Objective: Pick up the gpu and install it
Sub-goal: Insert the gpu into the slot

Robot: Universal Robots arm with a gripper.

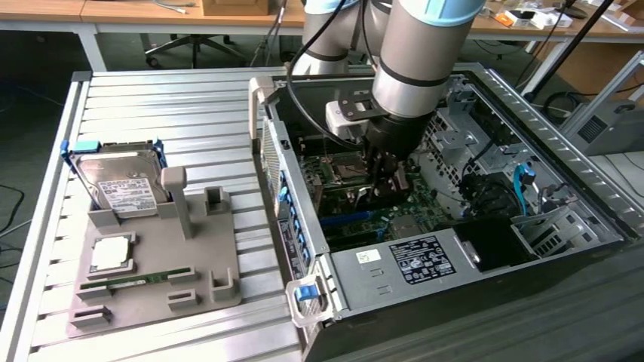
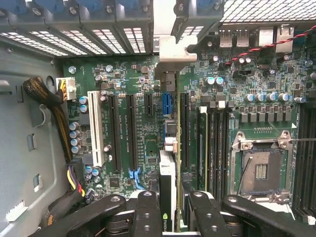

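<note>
The black robot fingers (image 2: 170,217) squeeze the thin flat dark card with a silver metal end (image 2: 167,195), holding it on edge over the green board (image 2: 133,84) inside the open computer case (image 1: 563,136).

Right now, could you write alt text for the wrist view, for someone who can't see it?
The gripper holds the gpu edge-on, just above a green motherboard inside an open computer case. The card points down toward the row of long expansion slots. An empty processor socket sits off to one side.
</note>
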